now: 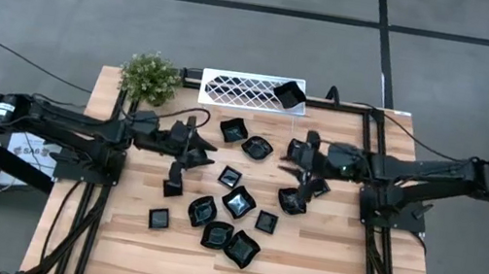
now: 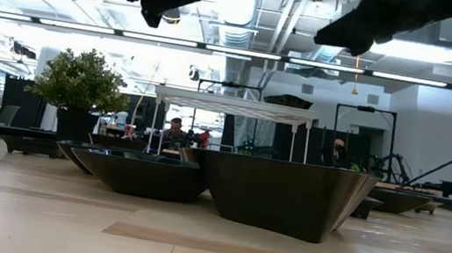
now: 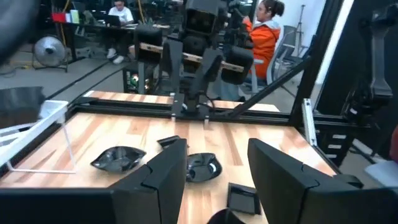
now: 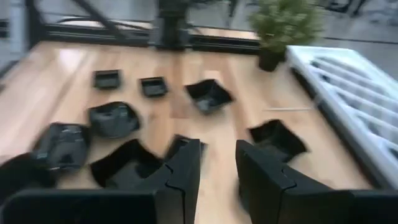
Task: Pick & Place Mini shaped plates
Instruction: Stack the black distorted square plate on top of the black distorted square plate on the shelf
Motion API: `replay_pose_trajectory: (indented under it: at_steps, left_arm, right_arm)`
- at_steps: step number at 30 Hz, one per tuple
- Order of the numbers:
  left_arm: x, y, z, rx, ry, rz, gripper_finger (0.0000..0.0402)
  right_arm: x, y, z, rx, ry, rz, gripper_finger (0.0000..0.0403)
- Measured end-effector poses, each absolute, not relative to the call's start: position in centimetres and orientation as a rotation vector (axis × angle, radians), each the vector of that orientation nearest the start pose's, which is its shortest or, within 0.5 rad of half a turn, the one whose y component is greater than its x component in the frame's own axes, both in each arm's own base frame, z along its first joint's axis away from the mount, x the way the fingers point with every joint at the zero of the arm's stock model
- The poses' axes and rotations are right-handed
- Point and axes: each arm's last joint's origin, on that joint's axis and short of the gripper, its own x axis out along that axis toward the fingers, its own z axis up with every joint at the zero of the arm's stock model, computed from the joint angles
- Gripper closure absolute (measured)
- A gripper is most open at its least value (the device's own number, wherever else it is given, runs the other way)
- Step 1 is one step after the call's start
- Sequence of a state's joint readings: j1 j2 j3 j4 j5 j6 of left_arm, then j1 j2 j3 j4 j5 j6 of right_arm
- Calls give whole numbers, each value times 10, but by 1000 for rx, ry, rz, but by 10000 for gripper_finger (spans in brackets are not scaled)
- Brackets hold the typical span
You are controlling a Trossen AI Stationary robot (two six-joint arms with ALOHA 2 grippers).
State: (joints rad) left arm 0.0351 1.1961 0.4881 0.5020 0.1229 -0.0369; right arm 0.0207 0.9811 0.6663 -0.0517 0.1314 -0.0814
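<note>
Presently, stock count: one glossy black square mini plate (image 1: pixel 289 93) stands in the white lattice rack (image 1: pixel 242 89) at the table's far edge; a dozen or so glossy black mini shaped plates (image 1: pixel 238 201) lie scattered on the pale wooden table (image 1: pixel 332 269), so most of the job looks undone. Left gripper (image 1: pixel 206 162): fingers apart, empty, raised over the table just beside the cluster. Right gripper (image 1: pixel 290 172): fingers apart, nothing between them, hovering near a plate (image 1: pixel 292 201) below it.
</note>
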Motion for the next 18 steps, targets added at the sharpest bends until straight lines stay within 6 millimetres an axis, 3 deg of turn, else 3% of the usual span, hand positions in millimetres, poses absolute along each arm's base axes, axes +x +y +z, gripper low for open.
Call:
replay_pose_trajectory:
  at_steps: [7,13,18]
  left_arm:
    - [243,-21,213,19,225,-170,229]
    - [236,-45,200,1,354,-199,229]
    - [232,-51,194,-1,431,-197,229]
  right_arm:
    - [225,24,265,-141,494,-66,305]
    - [254,40,249,-3,627,-68,305]
    - [282,55,231,45,768,-80,305]
